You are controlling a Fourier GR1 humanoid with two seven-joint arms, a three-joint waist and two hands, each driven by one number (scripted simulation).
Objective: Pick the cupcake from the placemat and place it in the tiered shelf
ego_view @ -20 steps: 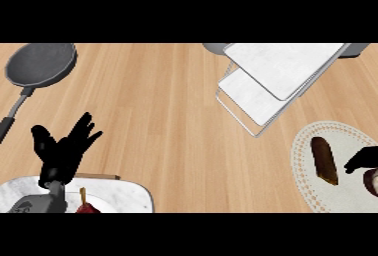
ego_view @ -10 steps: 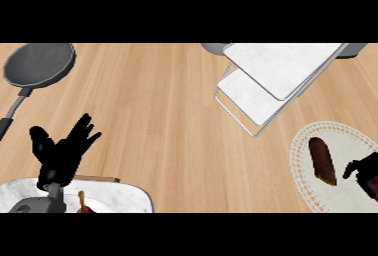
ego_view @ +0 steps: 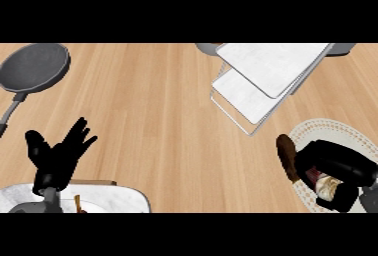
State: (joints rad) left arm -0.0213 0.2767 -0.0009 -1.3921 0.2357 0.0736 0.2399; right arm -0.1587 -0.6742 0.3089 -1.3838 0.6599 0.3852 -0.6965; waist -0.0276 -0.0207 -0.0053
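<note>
At the lower right of the frame, the robot's right hand (ego_view: 337, 167) curls over a round white placemat (ego_view: 325, 129), its black fingers bent around the cupcake (ego_view: 325, 186). The hand hides most of the cupcake; only a sliver of pale, tan and dark red shows beneath the palm, still over the placemat. A dark brown oblong (ego_view: 287, 156) lies just left of the hand, touching it; what it is cannot be made out. At the lower left, the left hand (ego_view: 56, 156) rests open, fingers spread and pointing up, holding nothing. Below it a white plate (ego_view: 118, 198) is cut off by the frame edge. At top centre-right stands the tiered shelf (ego_view: 264, 79), partly cropped. A grey frying pan (ego_view: 33, 66) sits upper left.
</note>
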